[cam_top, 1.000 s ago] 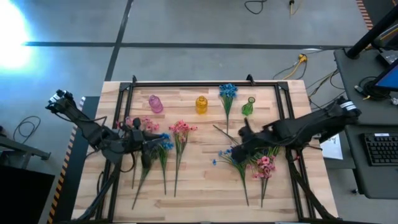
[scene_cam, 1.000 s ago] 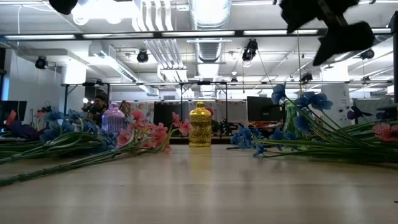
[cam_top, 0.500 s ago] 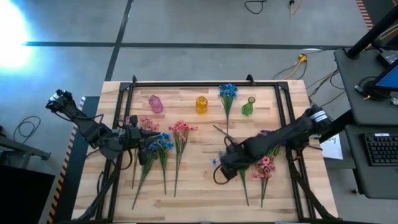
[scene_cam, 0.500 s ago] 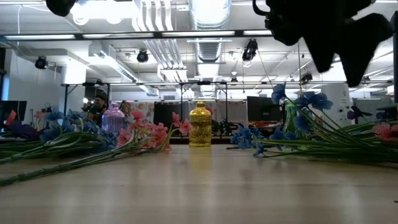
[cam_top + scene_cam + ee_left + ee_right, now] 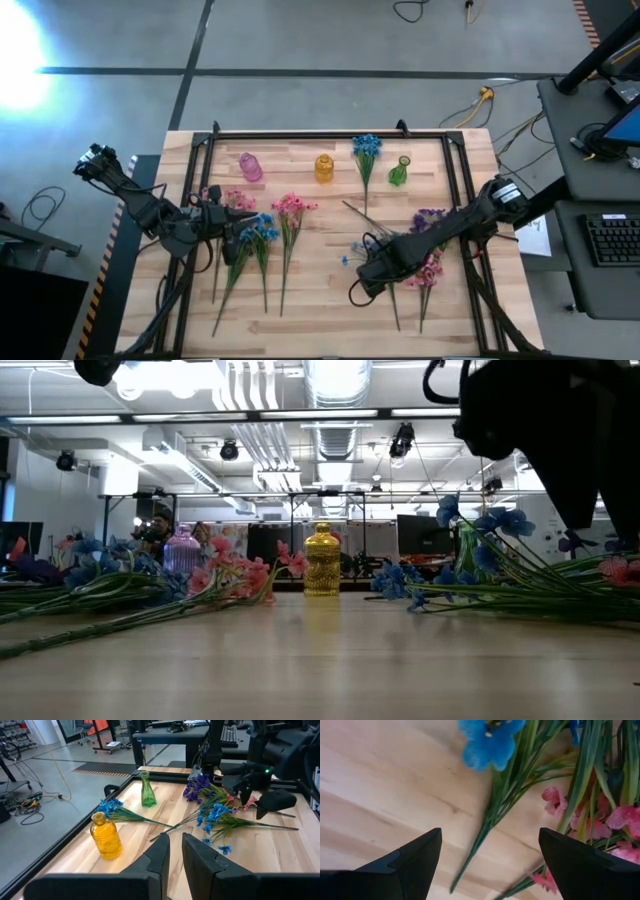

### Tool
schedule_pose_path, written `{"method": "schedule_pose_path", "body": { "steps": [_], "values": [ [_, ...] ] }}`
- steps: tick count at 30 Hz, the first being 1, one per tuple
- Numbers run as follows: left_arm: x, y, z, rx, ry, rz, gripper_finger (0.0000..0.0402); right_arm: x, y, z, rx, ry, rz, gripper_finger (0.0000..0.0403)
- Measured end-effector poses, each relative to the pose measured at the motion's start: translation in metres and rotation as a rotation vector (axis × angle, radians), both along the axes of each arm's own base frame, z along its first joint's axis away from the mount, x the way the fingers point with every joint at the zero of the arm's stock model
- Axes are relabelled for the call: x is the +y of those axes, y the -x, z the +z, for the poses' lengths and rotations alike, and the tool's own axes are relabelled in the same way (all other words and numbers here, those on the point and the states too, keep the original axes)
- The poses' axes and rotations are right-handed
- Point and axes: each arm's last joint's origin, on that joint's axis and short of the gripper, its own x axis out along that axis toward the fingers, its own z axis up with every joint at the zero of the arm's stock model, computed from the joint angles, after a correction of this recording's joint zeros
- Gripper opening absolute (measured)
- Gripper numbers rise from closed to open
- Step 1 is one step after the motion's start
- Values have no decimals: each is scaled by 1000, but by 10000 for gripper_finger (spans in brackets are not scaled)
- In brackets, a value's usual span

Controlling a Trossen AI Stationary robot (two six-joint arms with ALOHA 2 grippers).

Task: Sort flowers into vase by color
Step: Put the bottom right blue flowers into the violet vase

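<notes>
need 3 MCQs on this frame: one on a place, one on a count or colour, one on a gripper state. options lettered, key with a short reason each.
1. Where is the right gripper?
A. Above the yellow vase
B. Low over the blue sprig beside the pink sprigs
C. Off the table

2. How many vases stand along the far side of the table?
A. Two
B. Three
C. Five

3. How are the right gripper's jaws?
A. Wide open, empty
B. Shut on a stem
C. Shut on a vase

Key:
1 B: the right wrist view shows the blue stem between its fingers.
2 B: pink vase, yellow vase and green vase.
3 A: the fingers stand far apart with the stem untouched.
</notes>
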Motion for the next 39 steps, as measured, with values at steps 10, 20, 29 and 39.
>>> {"method": "schedule_pose_path", "body": {
  "steps": [10,20,29,39],
  "values": [
    [0,0,0,4,-14,-3,36,-7,-4,-37,-50,-16,-33,324],
    [0,0,0,6,-20,-4,36,-9,-6,-55,-113,-55,-43,324],
    [1,0,0,-7,-40,43,36,-10,-7,-62,-146,-46,-12,297],
    [1,0,0,-7,-41,44,36,-17,-7,-93,-22,-5,-12,133]
  ]
}}
